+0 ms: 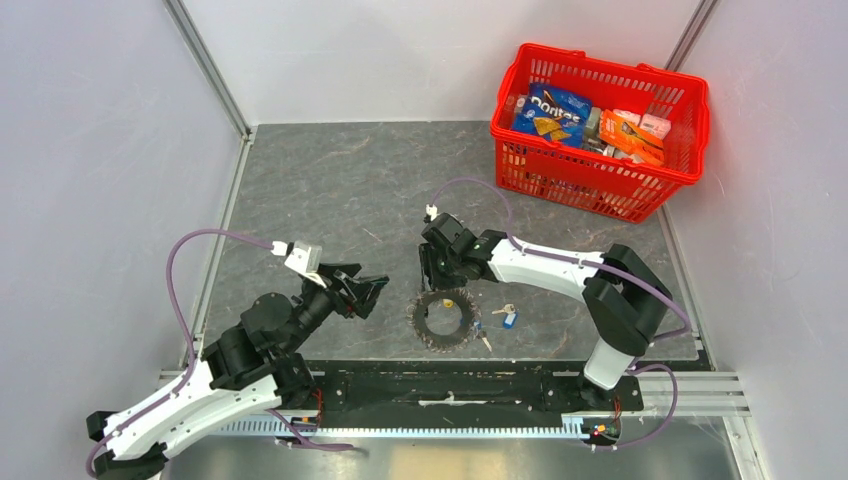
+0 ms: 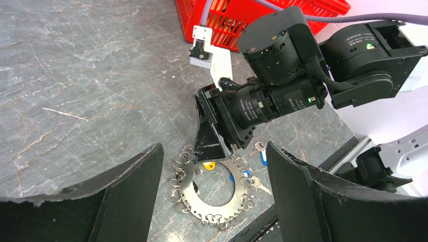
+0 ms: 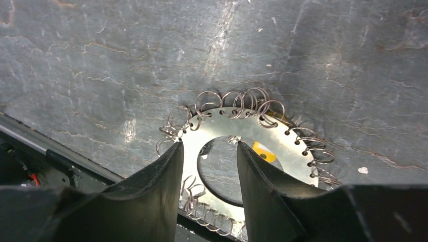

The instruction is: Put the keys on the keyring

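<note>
The keyring (image 1: pixel 426 327) is a flat silvery ring plate rimmed with many small wire loops, with a yellow tag (image 2: pixel 208 165), lying near the table's front edge. My right gripper (image 1: pixel 433 284) is open, pointing down over the ring's far side; in its wrist view (image 3: pixel 209 146) one finger is over the plate (image 3: pixel 298 151) and the other at the hole's edge. Two keys with blue tags lie loose right of the ring, one (image 1: pixel 507 316) (image 2: pixel 258 148) farther and one (image 1: pixel 484 339) (image 2: pixel 261 186) nearer. My left gripper (image 1: pixel 372 290) is open and empty, left of the ring (image 2: pixel 202 194).
A red basket (image 1: pixel 600 72) of snack packs stands at the back right and also shows in the left wrist view (image 2: pixel 237 20). A black rail (image 1: pixel 450 385) runs along the front edge just in front of the ring. White walls enclose the table.
</note>
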Robot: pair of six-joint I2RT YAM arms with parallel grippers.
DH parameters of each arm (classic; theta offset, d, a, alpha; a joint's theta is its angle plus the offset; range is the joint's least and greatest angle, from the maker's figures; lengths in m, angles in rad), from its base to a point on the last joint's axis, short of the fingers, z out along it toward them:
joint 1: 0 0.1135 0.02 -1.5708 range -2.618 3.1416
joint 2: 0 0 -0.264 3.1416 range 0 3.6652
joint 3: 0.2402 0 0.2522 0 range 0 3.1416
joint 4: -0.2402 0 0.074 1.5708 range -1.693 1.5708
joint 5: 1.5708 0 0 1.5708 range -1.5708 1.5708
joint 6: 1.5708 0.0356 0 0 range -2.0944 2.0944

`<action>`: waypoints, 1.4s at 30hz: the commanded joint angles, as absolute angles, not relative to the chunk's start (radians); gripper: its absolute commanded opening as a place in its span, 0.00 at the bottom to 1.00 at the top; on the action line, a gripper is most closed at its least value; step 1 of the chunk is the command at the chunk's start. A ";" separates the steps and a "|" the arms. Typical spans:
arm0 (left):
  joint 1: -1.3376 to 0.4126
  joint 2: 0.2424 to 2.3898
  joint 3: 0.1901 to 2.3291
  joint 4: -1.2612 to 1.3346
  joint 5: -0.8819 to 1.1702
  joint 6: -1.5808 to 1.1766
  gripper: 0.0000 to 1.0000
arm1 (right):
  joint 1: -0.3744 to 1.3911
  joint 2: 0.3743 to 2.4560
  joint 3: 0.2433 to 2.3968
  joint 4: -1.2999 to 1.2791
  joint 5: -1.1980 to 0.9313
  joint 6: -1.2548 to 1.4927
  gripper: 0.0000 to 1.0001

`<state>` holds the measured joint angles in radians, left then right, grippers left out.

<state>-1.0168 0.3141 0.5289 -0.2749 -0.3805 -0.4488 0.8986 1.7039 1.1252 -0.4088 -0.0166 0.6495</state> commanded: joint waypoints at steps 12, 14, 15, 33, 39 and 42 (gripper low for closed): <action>-1.018 0.307 0.516 -0.244 -0.417 -0.479 0.80 | 0.874 1.760 1.174 -0.436 0.079 0.711 0.44; -1.018 0.304 0.515 -0.244 -0.417 -0.481 0.80 | 0.873 1.757 1.171 -0.437 0.096 0.710 0.44; -1.018 0.304 0.514 -0.244 -0.417 -0.480 0.80 | 0.871 1.758 1.170 -0.437 0.099 0.709 0.44; -1.018 0.303 0.511 -0.242 -0.422 -0.479 0.80 | 0.853 1.807 1.181 -0.437 0.122 0.710 0.29; -1.018 0.301 0.510 -0.244 -0.423 -0.480 0.80 | 0.850 1.819 1.177 -0.434 0.125 0.715 0.26; -1.018 0.301 0.510 -0.245 -0.423 -0.479 0.80 | 0.848 1.817 1.174 -0.432 0.129 0.718 0.22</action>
